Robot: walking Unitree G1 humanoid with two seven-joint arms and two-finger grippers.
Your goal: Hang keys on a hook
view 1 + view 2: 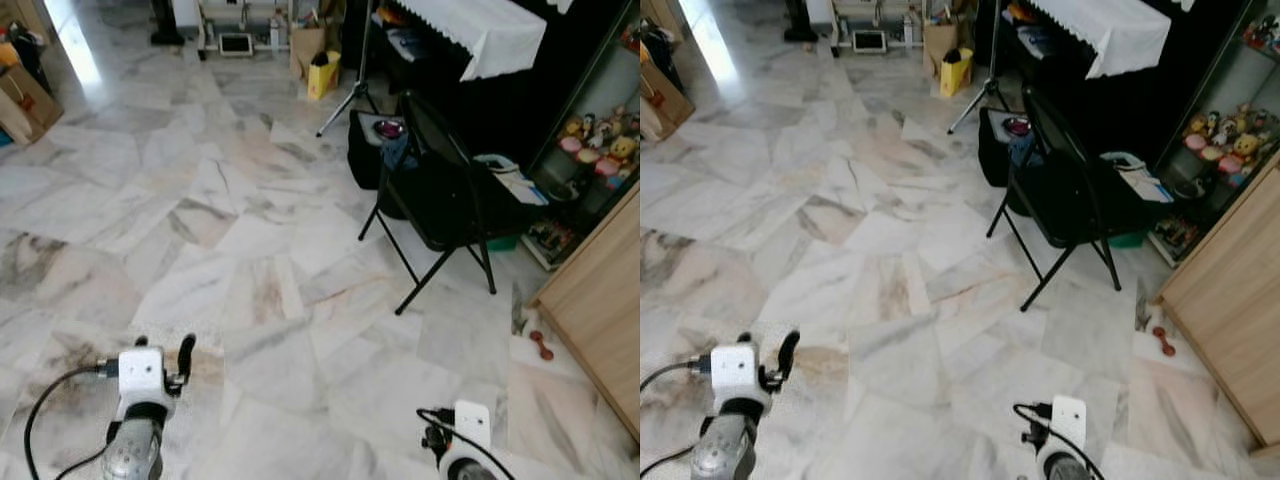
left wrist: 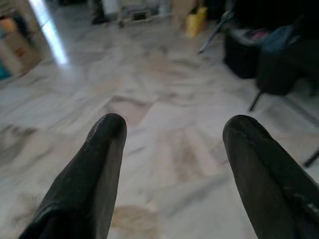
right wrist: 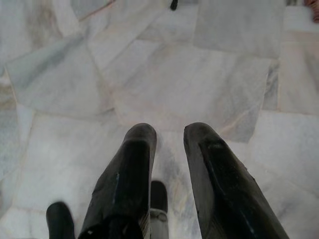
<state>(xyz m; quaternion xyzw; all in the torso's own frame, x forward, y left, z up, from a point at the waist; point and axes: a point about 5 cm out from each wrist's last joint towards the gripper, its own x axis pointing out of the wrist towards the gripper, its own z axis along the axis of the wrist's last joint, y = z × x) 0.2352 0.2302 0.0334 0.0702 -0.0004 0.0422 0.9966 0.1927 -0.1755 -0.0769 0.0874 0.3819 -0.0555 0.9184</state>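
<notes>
Neither keys nor hook can be made out, so no direction is set: the left gripper (image 2: 172, 149) hangs spread wide and empty, the right gripper (image 3: 169, 159) narrowly parted and empty, both high over the white veined marble floor (image 1: 250, 200).

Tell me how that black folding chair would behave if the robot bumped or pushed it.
The black folding chair stands on thin crossed legs, so it looks light for its size and would probably slide on the polished marble floor rather than resist. A push high on the backrest might tip it. The small things lying on its seat could shift or fall off.
</notes>
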